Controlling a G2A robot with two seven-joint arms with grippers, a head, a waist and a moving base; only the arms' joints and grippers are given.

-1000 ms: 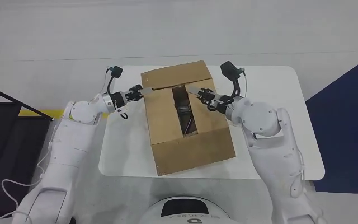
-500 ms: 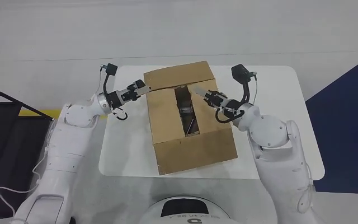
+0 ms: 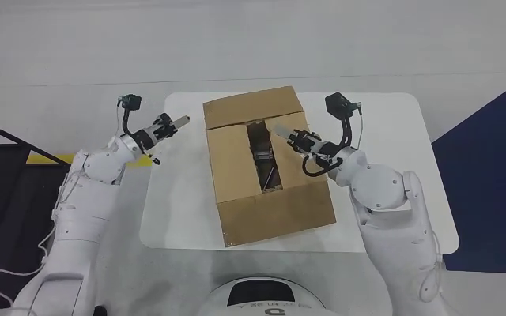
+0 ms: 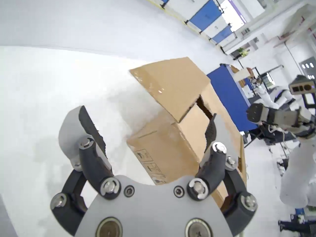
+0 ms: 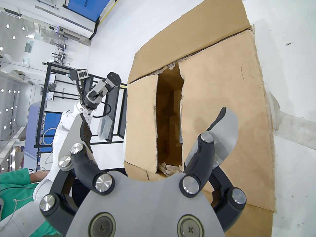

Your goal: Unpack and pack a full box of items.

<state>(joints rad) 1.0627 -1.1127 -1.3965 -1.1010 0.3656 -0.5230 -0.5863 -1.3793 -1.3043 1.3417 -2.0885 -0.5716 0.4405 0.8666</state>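
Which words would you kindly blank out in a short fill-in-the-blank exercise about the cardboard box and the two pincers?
1. Both the left pincer and the right pincer are ____ and hold nothing.
2. The cardboard box stands on a ____ table.
3. The pincer above the box's top is the ____ one.

Missing words: open; white; right.

Small unreadable printed marks on box [image 4: 182, 124]
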